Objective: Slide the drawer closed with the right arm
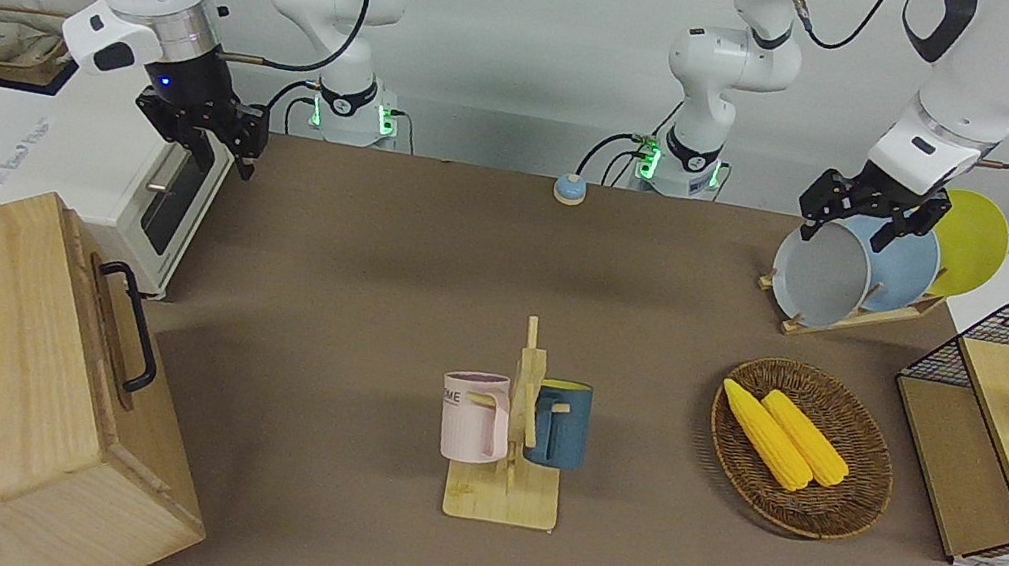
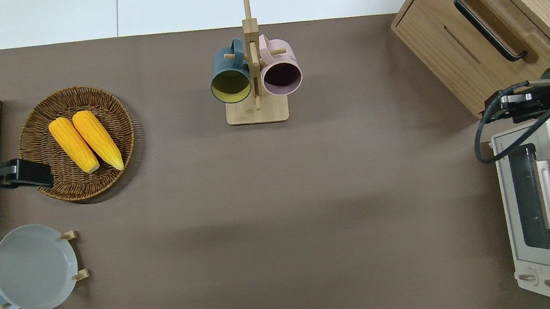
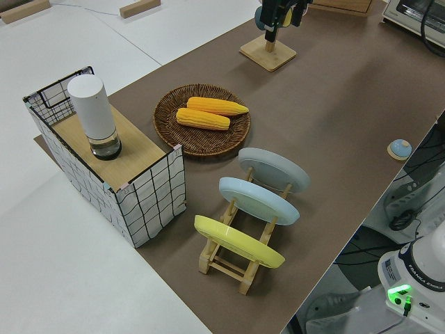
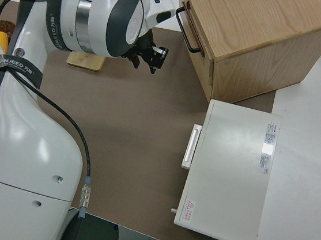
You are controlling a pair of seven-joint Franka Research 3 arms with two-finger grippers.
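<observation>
One drawer (image 2: 483,36), stiff wood on slides and probably light, sits just past the right gripper (image 2: 495,105), whose black fingers (image 1: 245,143) look slightly parted and empty; its flat front panel beside the loop handle (image 2: 488,26) suits pushing.

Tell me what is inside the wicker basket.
Two yellow corn cobs lie side by side in the wicker basket, close together at one end and slightly apart at the other. Nothing else shows on the bare weave around them; whatever might be under the cobs is covered.
</observation>
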